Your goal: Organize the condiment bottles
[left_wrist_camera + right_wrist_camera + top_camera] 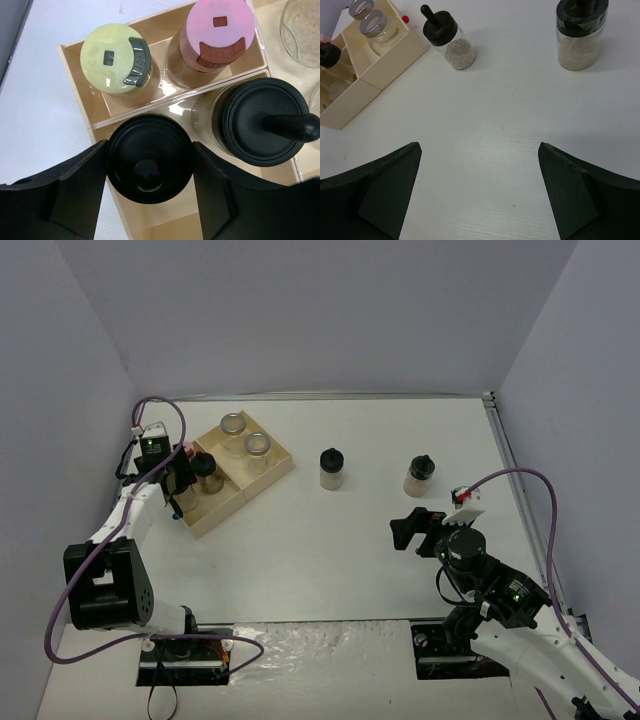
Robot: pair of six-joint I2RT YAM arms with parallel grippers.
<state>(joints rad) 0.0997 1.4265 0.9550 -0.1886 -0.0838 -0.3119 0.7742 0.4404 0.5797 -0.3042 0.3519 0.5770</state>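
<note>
The left gripper (149,150) is clamped on the cap of a black-capped jar (150,172), one finger on each side. This jar stands upright in a long compartment of the wooden tray (75,85), long axis vertical, knob up. A second black jar (262,122) stands just beside it in the same compartment. The yellow-green jar (112,52) and pink jar (215,27) stand upright in the neighbouring compartment. The right gripper (479,145) is spread wide above the table (495,115). Two loose black jars (331,468) stand upright there, well apart.

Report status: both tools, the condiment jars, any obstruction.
Left tool straddles a black-capped jar in the tray, grip unclear. Right tool open, empty. Two other black-capped jars stand outside on the table. Nothing blocks them.
</note>
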